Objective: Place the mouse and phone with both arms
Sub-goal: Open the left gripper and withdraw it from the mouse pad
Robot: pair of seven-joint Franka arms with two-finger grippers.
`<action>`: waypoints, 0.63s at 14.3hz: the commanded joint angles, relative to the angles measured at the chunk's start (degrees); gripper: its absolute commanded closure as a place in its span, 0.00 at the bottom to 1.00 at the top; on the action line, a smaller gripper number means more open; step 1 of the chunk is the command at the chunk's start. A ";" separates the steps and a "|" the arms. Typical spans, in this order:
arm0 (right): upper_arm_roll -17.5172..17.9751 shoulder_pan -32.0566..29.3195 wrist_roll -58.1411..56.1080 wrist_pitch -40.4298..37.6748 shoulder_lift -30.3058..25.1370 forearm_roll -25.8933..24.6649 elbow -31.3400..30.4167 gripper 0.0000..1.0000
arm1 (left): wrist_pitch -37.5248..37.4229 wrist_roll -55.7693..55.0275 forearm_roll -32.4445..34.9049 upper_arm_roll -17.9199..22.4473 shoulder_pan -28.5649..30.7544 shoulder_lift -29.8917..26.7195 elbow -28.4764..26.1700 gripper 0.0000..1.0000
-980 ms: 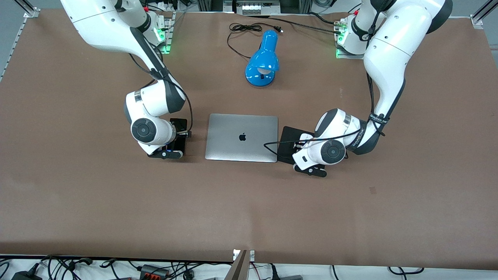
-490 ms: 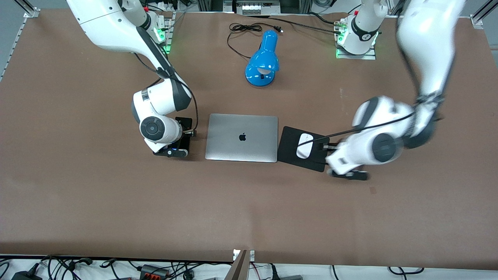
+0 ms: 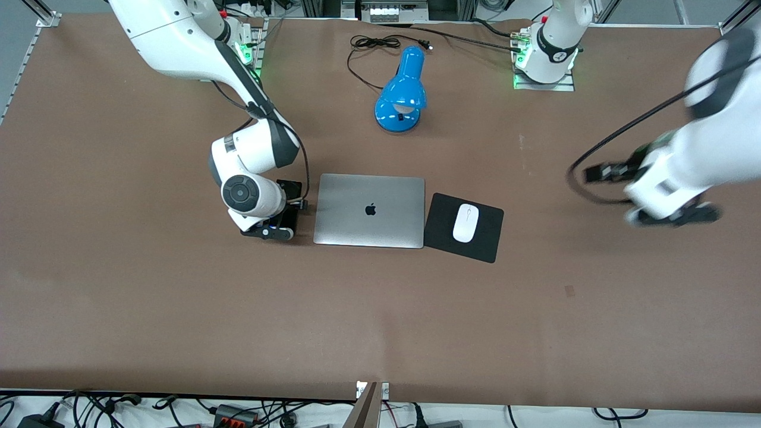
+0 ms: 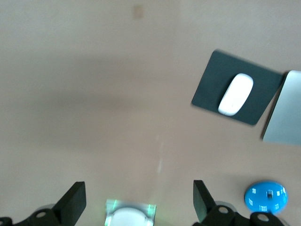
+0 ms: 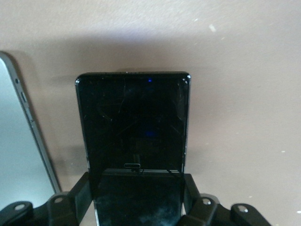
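The white mouse point(image 3: 465, 214) lies on the black mouse pad point(image 3: 443, 221), beside the laptop at the left arm's end; it also shows in the left wrist view point(image 4: 236, 94). My left gripper point(image 3: 672, 215) is up over bare table, well away from the mouse toward the left arm's end. Its fingers stand wide open and empty in the left wrist view point(image 4: 138, 194). My right gripper point(image 3: 267, 230) is low beside the laptop, at the right arm's end. It is shut point(image 5: 136, 197) on the black phone point(image 5: 134, 122), which it still holds just above the table, a little way off the laptop's edge.
A closed silver laptop point(image 3: 370, 209) lies mid-table. A blue desk lamp point(image 3: 403, 89) with a black cord stands farther from the front camera than the laptop. The arms' bases point(image 3: 544, 56) are along the table's edge farthest from that camera.
My left gripper has come off the mouse and swung up and away toward the left arm's end. My right gripper has carried the phone closer to the laptop.
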 commanded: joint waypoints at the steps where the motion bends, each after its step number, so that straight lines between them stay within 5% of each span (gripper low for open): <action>1: -0.20 0.63 1.18 0.73 -0.15 0.93 -0.34 0.76 | -3.89 -0.29 0.15 -0.07 3.07 1.92 3.78 0.00; 6: -0.20 1.07 1.18 1.96 0.73 0.93 -0.34 0.76 | 0.57 -0.82 0.32 -1.04 3.17 -1.58 -0.34 0.00; 9: -0.20 1.16 1.10 2.14 0.99 0.93 -0.34 0.76 | 7.59 -0.99 -0.29 -1.48 3.35 -7.46 -9.63 0.00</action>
